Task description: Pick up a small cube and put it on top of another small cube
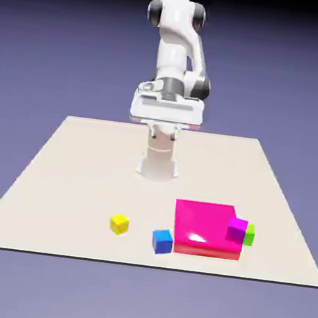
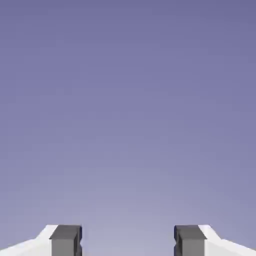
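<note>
The white arm's two-finger gripper (image 2: 128, 240) stood spread wide and empty, facing only backdrop, so no grasp had begun. The small plain blue cube (image 1: 162, 241) sat near the table's (image 1: 61, 178) front edge, just beside the large flat hot-pink block (image 1: 206, 227). The small purple-magenta cube (image 1: 236, 229) sat at that block's right side, touching a small green cube (image 1: 249, 234), which probably leaves little room there.

Blue cube (image 1: 162, 241) just beside pink slab (image 1: 206, 228), perhaps touching.
</note>
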Controlling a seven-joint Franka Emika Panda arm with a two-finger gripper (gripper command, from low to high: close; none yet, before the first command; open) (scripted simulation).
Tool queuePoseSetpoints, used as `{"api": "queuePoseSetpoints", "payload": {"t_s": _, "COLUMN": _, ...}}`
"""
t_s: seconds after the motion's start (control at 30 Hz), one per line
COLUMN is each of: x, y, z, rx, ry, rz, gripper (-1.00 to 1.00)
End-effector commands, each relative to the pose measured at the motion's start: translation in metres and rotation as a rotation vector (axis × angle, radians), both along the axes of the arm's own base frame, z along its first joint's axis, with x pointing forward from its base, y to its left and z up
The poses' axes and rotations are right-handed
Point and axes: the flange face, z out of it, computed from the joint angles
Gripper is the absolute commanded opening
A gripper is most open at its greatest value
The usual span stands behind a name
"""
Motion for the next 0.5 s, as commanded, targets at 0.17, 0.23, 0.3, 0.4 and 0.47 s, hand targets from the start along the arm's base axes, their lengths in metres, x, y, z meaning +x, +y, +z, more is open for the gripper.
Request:
{"api": "queuePoseSetpoints", "payload": {"t_s": 0.17, "x": 0.031, "y": -0.003, "z": -0.053, "rx": 0.127, "ry": 0.188, "rz": -0.229, "gripper": 0.0}}
{"api": "queuePoseSetpoints", "payload": {"t_s": 0.23, "x": 0.04, "y": -0.004, "z": -0.073, "rx": 0.171, "ry": 0.249, "rz": -0.31, "gripper": 0.0}}
{"api": "queuePoseSetpoints", "payload": {"t_s": 0.3, "x": 0.047, "y": -0.005, "z": -0.093, "rx": 0.216, "ry": 0.309, "rz": -0.392, "gripper": 0.0}}
{"api": "queuePoseSetpoints", "payload": {"t_s": 0.4, "x": 0.057, "y": -0.006, "z": -0.123, "rx": 0.285, "ry": 0.399, "rz": -0.519, "gripper": 0.0}}
{"api": "queuePoseSetpoints", "payload": {"t_s": 0.47, "x": 0.062, "y": -0.006, "z": -0.143, "rx": 0.331, "ry": 0.458, "rz": -0.606, "gripper": 0.0}}
